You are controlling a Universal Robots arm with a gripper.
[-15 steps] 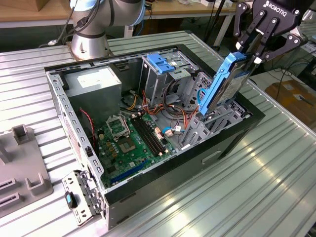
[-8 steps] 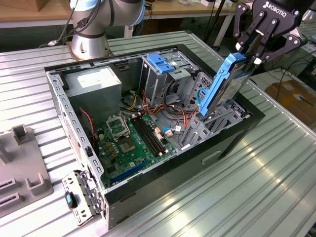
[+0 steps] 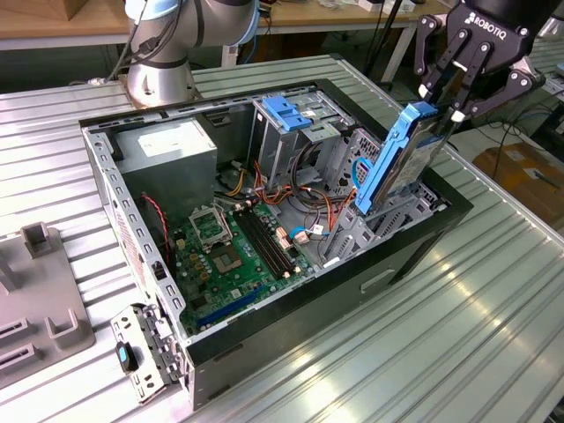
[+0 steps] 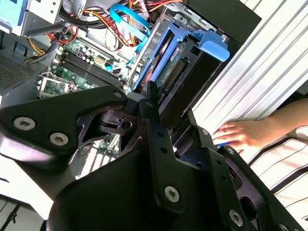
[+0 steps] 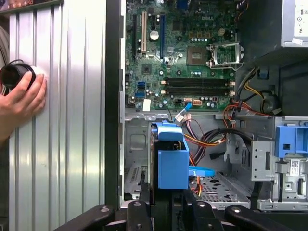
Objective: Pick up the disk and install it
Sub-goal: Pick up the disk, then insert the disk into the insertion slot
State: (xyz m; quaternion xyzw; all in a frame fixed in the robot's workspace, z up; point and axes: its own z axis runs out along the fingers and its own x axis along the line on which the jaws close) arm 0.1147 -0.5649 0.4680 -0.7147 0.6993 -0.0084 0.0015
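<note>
The disk [image 3: 401, 163], a grey drive in a bright blue rail frame, hangs tilted over the open computer case [image 3: 132, 256], at the exterior view's right. Its lower end dips toward the grey metal drive bay [image 3: 388, 220] at the case's near right corner. My gripper [image 3: 449, 106] is shut on the disk's upper end. In the second wrist view the disk [image 4: 185, 67] sticks out beyond my black fingers [image 4: 151, 103]. In the first wrist view the disk's blue end [image 5: 171, 161] stands over the bay floor [image 5: 216, 187].
Inside the case are a green motherboard [image 3: 233, 242], a grey power-supply box [image 3: 167, 145], a bare blue bracket [image 3: 286, 110] and loose coloured cables [image 3: 308, 211]. A person's hand [image 5: 21, 98] rests on the ribbed metal table beside the case, on a black round object. A grey fixture [image 3: 35, 291] stands at the exterior view's left.
</note>
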